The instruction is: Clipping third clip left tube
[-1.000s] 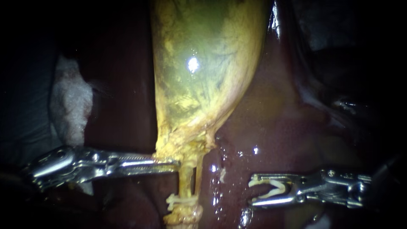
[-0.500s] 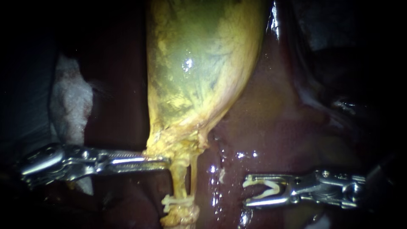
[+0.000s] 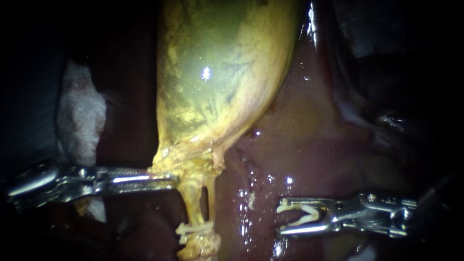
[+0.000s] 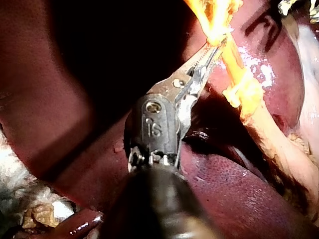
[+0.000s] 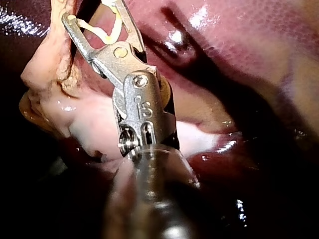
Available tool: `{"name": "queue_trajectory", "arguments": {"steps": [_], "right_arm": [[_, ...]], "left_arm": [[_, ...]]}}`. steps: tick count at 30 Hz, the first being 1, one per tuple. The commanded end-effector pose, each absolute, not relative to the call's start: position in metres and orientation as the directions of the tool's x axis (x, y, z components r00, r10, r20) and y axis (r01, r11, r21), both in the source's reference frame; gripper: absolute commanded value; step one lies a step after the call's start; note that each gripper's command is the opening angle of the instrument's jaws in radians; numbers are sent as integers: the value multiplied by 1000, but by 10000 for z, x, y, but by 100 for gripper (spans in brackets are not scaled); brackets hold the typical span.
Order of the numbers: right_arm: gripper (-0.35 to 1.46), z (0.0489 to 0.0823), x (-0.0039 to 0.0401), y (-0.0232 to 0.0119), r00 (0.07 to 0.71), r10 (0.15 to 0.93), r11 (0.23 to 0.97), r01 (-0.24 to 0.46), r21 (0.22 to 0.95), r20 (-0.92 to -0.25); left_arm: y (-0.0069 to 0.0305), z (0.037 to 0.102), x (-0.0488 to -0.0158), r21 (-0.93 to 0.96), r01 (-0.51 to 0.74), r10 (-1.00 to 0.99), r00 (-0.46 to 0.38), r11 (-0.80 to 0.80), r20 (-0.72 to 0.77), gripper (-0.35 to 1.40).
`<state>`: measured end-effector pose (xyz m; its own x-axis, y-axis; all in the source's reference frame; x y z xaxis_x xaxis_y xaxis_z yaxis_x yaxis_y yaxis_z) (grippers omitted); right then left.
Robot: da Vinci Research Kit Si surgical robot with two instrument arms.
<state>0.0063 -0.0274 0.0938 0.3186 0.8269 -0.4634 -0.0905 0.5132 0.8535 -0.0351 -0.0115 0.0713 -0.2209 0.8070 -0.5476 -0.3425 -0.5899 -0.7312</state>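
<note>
Two claws engaged: gallbladder (image 3: 217, 87) neck is gripped by left instrument (image 3: 166, 181) claw; loaded clip (image 3: 304, 216) is clamped in right instrument (image 3: 285, 217) claw, apart from tubes (image 3: 191, 203) below gallbladder.

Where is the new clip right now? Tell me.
In the endoscope view the clip sits between the jaws of the right instrument, low on the right over the liver, well clear of the tubes to its left.

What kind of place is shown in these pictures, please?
Probably a surgical practice bench: a gallbladder and liver lie exposed, the left instrument grips the gallbladder's narrow end, and the right instrument carries a white clip in its jaws.
</note>
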Motion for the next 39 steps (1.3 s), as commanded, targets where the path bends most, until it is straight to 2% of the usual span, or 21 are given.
{"name": "queue_trajectory", "arguments": {"steps": [1,6,12,19,29,39], "right_arm": [[52,938,65,-274,316,828,513,-89,854,-464],[51,937,79,-276,290,833,510,-76,857,-471],[51,937,126,-284,286,832,507,-44,861,-475],[51,947,168,-296,282,841,494,-51,868,-462],[52,956,217,-289,277,843,494,-55,868,-462],[51,990,246,-297,281,841,498,-65,865,-463]], "left_arm": [[-115,712,-348,-736,-342,811,-219,-584,-542,-35],[-115,709,-340,-740,-349,818,-232,-575,-526,-35],[-116,709,-341,-742,-353,821,-235,-570,-520,-35],[-117,710,-342,-741,-354,821,-234,-570,-520,-35],[-118,712,-345,-739,-357,821,-234,-571,-521,-35],[-119,712,-347,-739,-359,821,-233,-571,-521,-35]]}}
